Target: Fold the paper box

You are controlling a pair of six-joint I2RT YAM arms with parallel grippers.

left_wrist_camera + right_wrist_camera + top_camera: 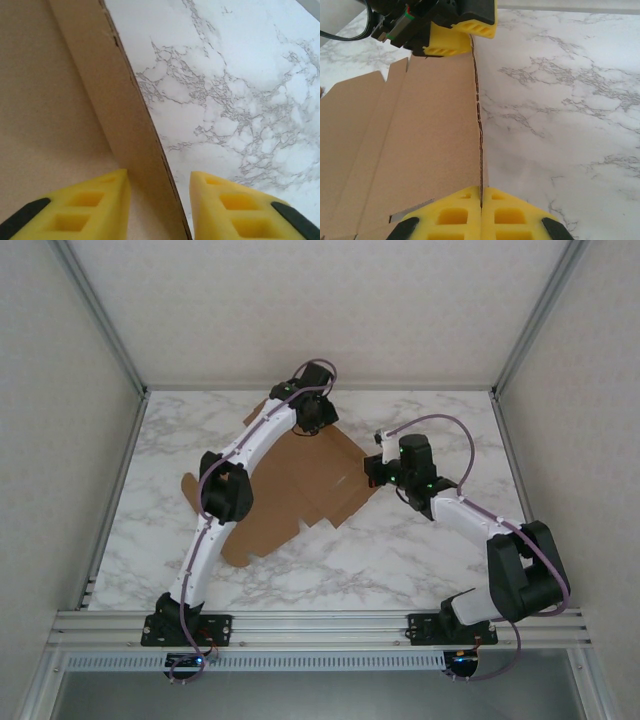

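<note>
Right tool (481,196) clamped on paper box (430,135) edge; left tool (159,175) narrow, straddling, unclamped; risks buckling flap if pulled unevenly.

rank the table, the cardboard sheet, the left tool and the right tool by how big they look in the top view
1. table
2. cardboard sheet
3. left tool and right tool: these two look about alike, so I won't rank one over the other
</note>
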